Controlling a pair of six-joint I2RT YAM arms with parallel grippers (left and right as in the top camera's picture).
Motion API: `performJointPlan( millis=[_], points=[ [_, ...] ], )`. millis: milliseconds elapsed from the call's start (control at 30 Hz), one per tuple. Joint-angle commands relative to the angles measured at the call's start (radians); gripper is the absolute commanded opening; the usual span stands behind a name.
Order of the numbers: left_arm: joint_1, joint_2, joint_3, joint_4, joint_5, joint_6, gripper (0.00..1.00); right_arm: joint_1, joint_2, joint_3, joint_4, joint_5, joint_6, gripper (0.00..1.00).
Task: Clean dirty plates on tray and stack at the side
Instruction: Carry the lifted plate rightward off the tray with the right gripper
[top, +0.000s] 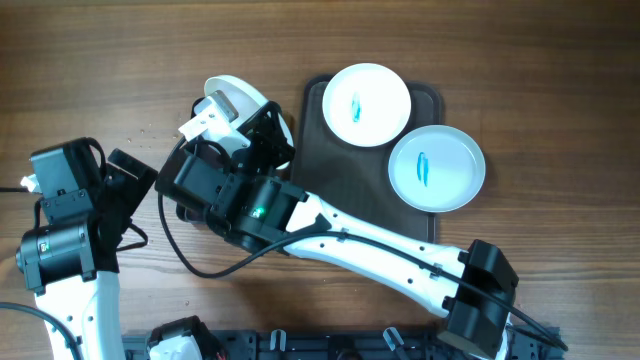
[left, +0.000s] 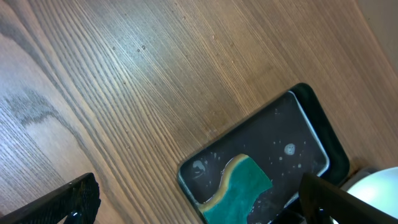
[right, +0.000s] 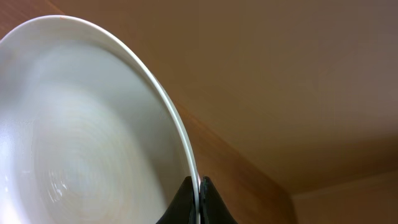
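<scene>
From overhead we see the right arm (top: 380, 245) reaching from 5 o'clock across the table (top: 100, 60) toward 10 o'clock. The right gripper (top: 228, 118) has the held plate (top: 235, 98) by its rim, and the plate is tilted up on edge, left of the tray (top: 340, 170) and off it. On the tray, the second plate (top: 367, 105) sits at 12 o'clock. The third plate (top: 436, 168) sits at 3 o'clock and overhangs the tray's right rim. Each has a teal smear in the middle, and the two look to be touching or nearly so. The left arm (top: 60, 225) stands at 8 o'clock, well apart from the tray.

In the left wrist view the left gripper (left: 199, 186) hangs over the wood with its jaws wide and nothing between them. One finger (left: 71, 202) shows at 8 o'clock and the other at 4 o'clock. A black pan (left: 311, 124) lies below, toward 5 o'clock, with a teal-and-yellow sponge (left: 242, 186) inside.

In the right wrist view the jaws are pinched narrow on the held plate's rim, one finger on each face. The plate's face is plain white here — only faint rings show — and it fills the frame from 6 to 11 o'clock.
</scene>
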Motion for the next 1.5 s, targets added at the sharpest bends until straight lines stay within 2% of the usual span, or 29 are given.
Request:
performJointPlan(
  millis=[0,1167,1300,1333,1433,1467],
  points=[
    [0.006,-0.01,0.018,-0.001,-0.016,0.004,1.0,-0.001,-0.023,0.026,0.005,0.058,-0.018,0.04],
    [0.006,-0.01,0.018,-0.001,-0.016,0.004,1.0,-0.001,-0.022,0.026,0.026,0.063,0.026,0.04],
    [0.006,-0.01,0.018,-0.001,-0.016,0.004,1.0,-0.01,-0.022,0.026,0.018,0.025,0.138,0.04],
    [0.006,-0.01,0.018,-0.001,-0.017,0.004,1.0,-0.029,-0.022,0.026,-0.017,-0.011,0.26,0.04],
    [0.006,-0.01,0.018,-0.001,-0.017,0.004,1.0,-0.09,-0.024,0.026,-0.124,-0.225,0.476,0.04],
    [0.006,-0.01,0.018,-0.001,-0.017,0.004,1.0,-0.15,-0.024,0.026,-0.204,-0.413,0.621,0.04]
  ],
)
